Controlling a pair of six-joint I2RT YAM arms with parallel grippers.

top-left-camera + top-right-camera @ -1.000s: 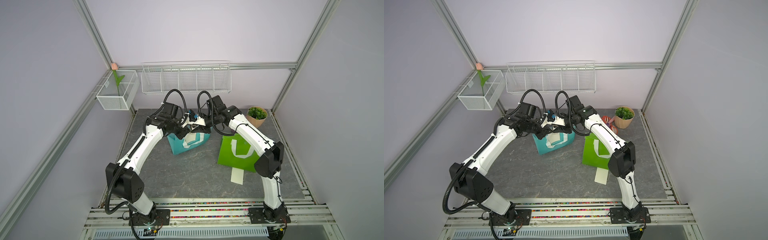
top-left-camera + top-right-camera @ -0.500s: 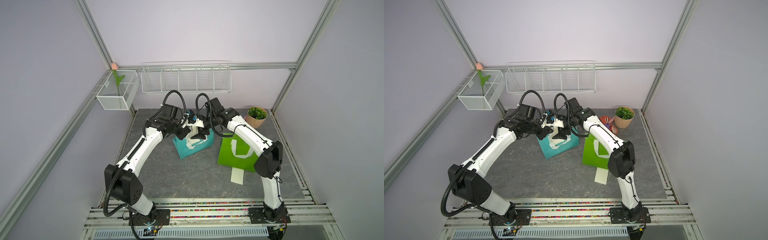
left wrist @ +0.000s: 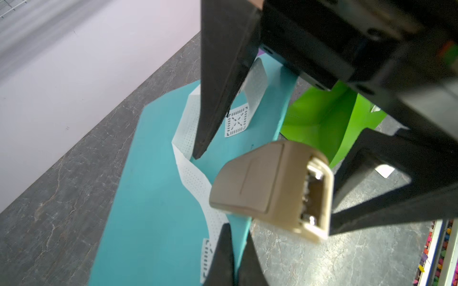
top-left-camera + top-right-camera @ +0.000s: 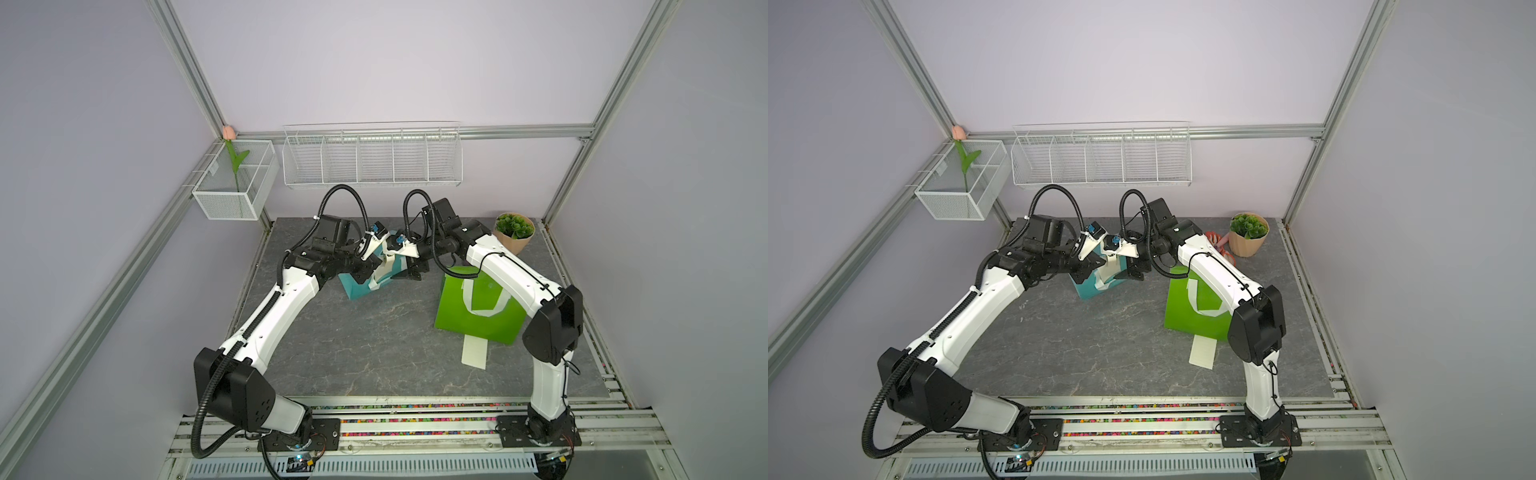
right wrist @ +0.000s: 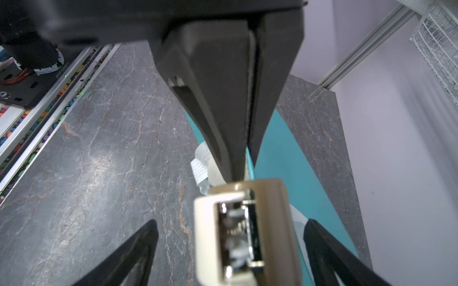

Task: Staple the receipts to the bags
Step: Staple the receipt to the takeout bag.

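Note:
The teal bag [image 4: 356, 287] [image 4: 1089, 290] stands tilted at the back, white handle [image 3: 190, 178] facing forward. My left gripper [image 3: 235, 235] [image 4: 368, 270] is shut on its upper edge. A pale receipt [image 5: 212, 170] lies against that edge by the left fingertips. My right gripper [image 5: 231, 222] [image 4: 409, 272] is open, fingers wide either side of a beige stapler [image 3: 260, 188] [image 5: 267, 222] with a gap on each side. What carries the stapler is hidden. The green bag [image 4: 478, 307] [image 4: 1196, 309] lies flat at the right, another receipt [image 4: 473, 351] [image 4: 1202, 352] at its near edge.
A potted plant [image 4: 514, 232] stands at the back right corner, with an orange object [image 4: 1219, 245] beside it. A wire rack [image 4: 372, 160] hangs on the back wall, and a mesh box [image 4: 237, 183] with a tulip hangs on the left.
The teal bag has stayed in a tilted, edge-up stand. My right gripper's jaws have spread wide around the stapler. The left gripper has stayed shut.

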